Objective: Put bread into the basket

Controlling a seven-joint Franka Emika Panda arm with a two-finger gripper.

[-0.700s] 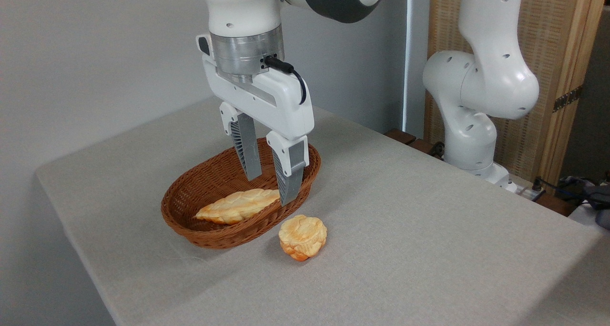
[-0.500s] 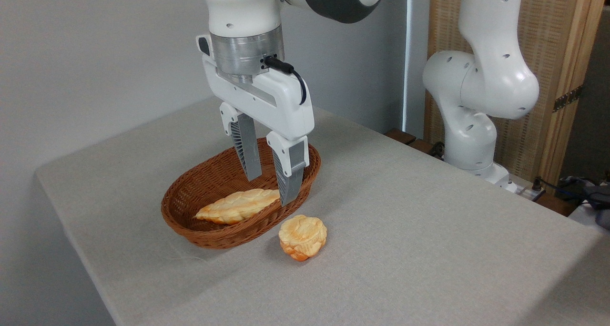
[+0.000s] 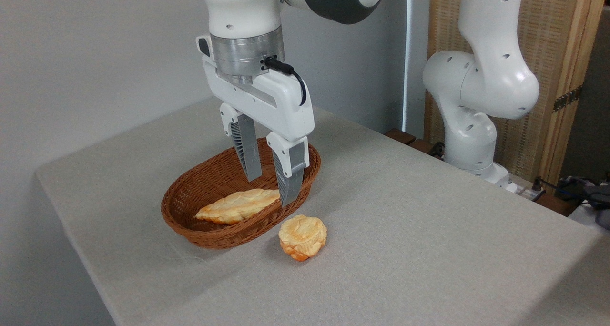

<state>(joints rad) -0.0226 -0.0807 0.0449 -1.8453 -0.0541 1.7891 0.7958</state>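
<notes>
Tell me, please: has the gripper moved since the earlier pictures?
Barely, if at all. The gripper hangs open at the same place over the basket, its fingertips unchanged well above the rim's height. The bun lies untouched on the table.

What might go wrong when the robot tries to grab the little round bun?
The bun sits right beside the basket, so a finger of the open gripper may bump the rim and shove the basket. The long loaf already fills the basket's front part; the bun may land on it and roll out.
</notes>
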